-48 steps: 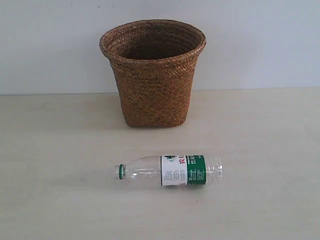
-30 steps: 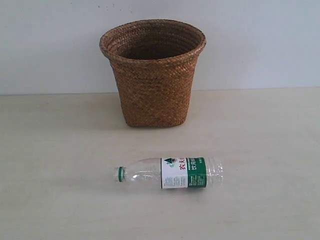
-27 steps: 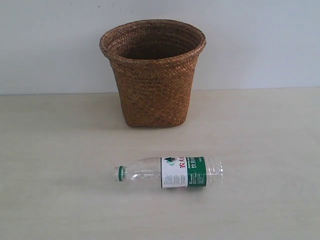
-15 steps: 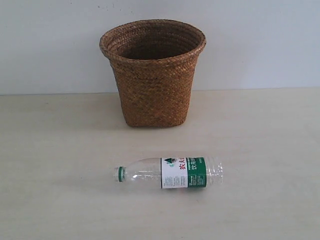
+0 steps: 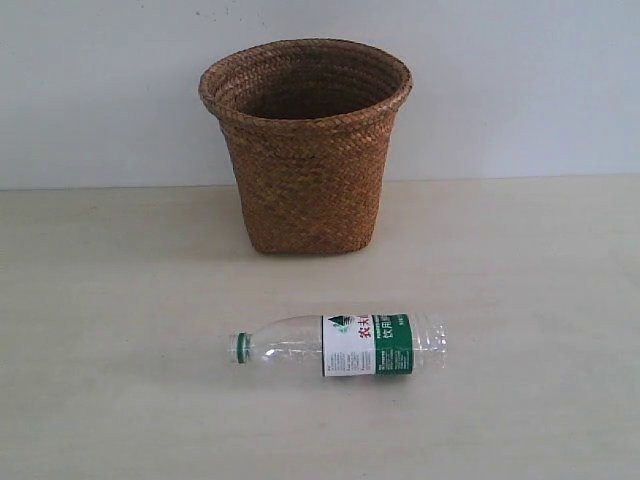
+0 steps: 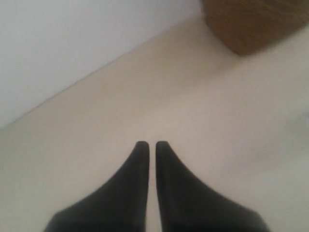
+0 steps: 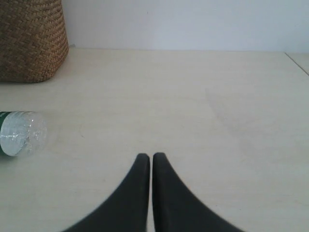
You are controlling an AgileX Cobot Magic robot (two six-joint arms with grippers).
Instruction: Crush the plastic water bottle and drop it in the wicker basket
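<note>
The plastic water bottle (image 5: 340, 345) lies on its side on the table in front of the wicker basket (image 5: 306, 150), green cap pointing left, uncrushed. Its clear base end (image 7: 19, 133) shows at the edge of the right wrist view. The wicker basket (image 7: 31, 41) stands upright near the back wall; a blurred corner of the basket (image 6: 251, 24) shows in the left wrist view. Neither gripper appears in the exterior view. My left gripper (image 6: 151, 144) is shut over bare table, nothing between its fingers. My right gripper (image 7: 151, 155) is shut too, well apart from the bottle.
The pale wooden table (image 5: 520, 300) runs back to a white wall (image 5: 520, 90). The table's side edge (image 7: 297, 63) shows in the right wrist view.
The bottle has rolled slightly toward the front of the table and turned its label, then come to rest. The basket has not moved.
</note>
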